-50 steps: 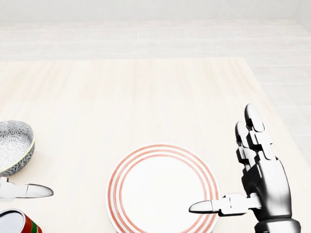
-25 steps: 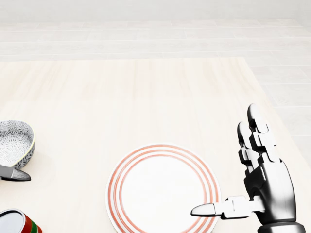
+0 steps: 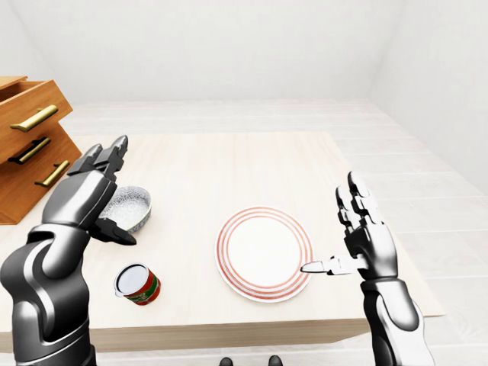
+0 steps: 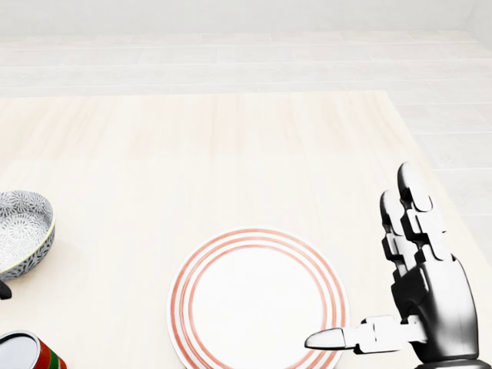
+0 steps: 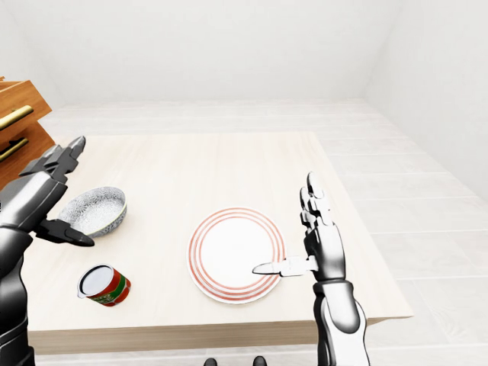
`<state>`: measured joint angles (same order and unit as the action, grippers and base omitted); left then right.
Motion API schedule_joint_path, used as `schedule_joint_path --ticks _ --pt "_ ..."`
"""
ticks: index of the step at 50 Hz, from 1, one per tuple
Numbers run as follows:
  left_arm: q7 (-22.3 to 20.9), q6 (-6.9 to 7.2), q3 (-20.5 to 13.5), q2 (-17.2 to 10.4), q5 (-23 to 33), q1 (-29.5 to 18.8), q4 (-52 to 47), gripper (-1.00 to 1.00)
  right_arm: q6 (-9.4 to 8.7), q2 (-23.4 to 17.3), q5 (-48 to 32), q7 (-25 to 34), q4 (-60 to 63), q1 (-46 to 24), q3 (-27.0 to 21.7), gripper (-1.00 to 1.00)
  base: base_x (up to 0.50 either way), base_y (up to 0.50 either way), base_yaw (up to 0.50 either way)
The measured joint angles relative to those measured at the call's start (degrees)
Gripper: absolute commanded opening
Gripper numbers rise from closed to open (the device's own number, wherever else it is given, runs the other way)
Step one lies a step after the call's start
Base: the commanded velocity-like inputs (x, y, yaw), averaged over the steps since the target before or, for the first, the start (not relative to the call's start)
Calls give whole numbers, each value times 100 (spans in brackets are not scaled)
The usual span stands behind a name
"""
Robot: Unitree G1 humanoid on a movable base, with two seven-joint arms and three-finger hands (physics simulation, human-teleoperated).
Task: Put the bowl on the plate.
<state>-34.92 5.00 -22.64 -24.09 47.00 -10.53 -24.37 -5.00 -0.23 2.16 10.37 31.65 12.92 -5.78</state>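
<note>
Wooden drawers (image 3: 27,141) sit at the table's (image 3: 229,164) left edge. The left hand (image 3: 85,192) is spread wide beside the bowl (image 3: 131,206) near that edge, not gripping it. The can (image 3: 138,283) is by the bottom-left corner, the plate (image 3: 264,253) by the bottom edge. In the head view the left thumb has slid almost out of frame. The right hand (image 3: 367,245) has dropped slightly, fingers apart, thumb over the plate's rim.

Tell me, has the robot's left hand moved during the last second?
Yes. The left hand moved left in the head view, away from the fixed white red-ringed plate; its thumb now barely shows beneath the grey patterned bowl.
</note>
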Motion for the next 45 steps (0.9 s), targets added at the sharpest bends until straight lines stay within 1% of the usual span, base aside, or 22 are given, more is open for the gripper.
schedule_joint_path --ticks 7,15,28,38,45 --pt "-105 0 52 -47 389 -49 190 100 0 13 -12 22 57 34 -7 100 0 0 0" --pt "-66 0 173 -73 829 -144 545 100 0 37 -33 50 142 130 17 100 0 0 0" --pt "234 0 446 -145 1485 -543 1470 100 0 74 -75 177 535 544 95 100 0 0 0" --pt "624 0 616 -217 1825 -839 2122 100 0 122 -149 262 691 767 120 100 0 0 0" --pt "869 0 724 -250 1957 -1040 2574 100 0 143 -199 288 709 850 139 100 0 0 0"
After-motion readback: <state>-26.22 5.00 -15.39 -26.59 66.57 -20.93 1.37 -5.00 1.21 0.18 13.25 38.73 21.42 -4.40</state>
